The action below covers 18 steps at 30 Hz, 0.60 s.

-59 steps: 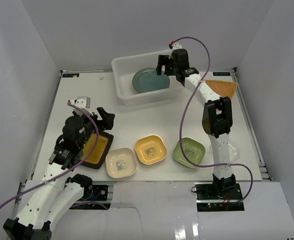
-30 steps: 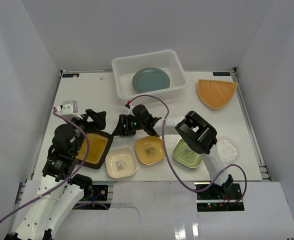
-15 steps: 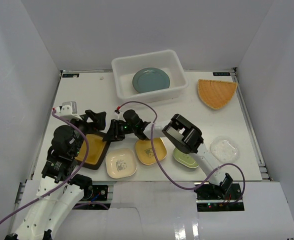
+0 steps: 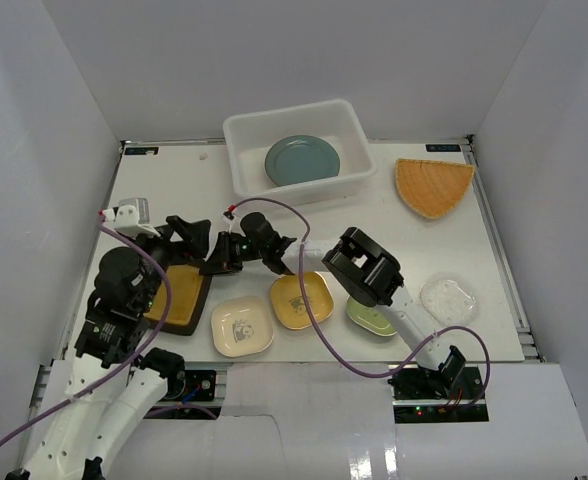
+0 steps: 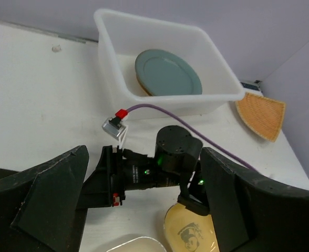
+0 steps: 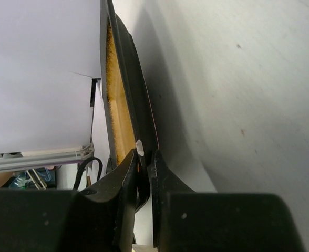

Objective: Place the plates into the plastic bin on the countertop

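Right gripper (image 6: pixel 144 157) has swung off the plastic bin (image 4: pixel 236 128) and is now working well in front-left of the bin, at the dark rectangular plate (image 4: pixel 184 308). Its fingers are clamping that plate's thin glossy black rim, with the amber, woven-looking inside facing one finger. Left gripper (image 4: pixel 189 232) is hanging spread wide, holding nothing, also front-left of the bin. Round teal plate (image 4: pixel 302 160) is lying inside the translucent white bin. Cream square plate (image 4: pixel 241 327) and yellow square plate (image 4: pixel 301 300) are showing printed motifs, too small to read.

Three square plates (image 4: pixel 242 327), one plastic bin (image 4: pixel 304 188)
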Tool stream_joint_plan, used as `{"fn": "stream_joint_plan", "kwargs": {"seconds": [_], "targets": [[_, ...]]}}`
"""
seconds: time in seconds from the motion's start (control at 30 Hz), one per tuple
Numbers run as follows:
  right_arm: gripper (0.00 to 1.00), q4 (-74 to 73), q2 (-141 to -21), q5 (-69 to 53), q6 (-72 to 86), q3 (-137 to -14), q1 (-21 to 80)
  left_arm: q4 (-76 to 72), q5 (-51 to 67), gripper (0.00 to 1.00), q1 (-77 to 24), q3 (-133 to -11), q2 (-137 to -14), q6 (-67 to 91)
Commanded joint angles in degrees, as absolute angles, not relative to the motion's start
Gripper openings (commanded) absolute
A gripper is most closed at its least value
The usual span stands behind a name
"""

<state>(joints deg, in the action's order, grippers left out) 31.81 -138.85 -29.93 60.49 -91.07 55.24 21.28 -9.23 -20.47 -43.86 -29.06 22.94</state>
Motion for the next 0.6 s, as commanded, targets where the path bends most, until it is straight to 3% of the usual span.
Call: {"fn": "stream_joint_plan", "kwargs": {"seconds": [0.0, 0.3, 0.57], "targets": [[0.08, 39.7, -133.5, -31.6, 61.3, -98.9, 55.0, 22.1, -8.8, 0.98, -21.4, -52.5, -29.0, 21.6], [0.08, 43.7, -122.4, -30.5, 62.5, -97.2, 49.1, 22.1, -5.4, 0.98, -21.6, -57.7, -27.9, 22.3], [0.08, 41.9, -113.7, -27.6, 61.9, -92.3, 35.0, 22.1, -4.9, 0.98, -21.6, -55.5, -27.7, 22.8]]}}
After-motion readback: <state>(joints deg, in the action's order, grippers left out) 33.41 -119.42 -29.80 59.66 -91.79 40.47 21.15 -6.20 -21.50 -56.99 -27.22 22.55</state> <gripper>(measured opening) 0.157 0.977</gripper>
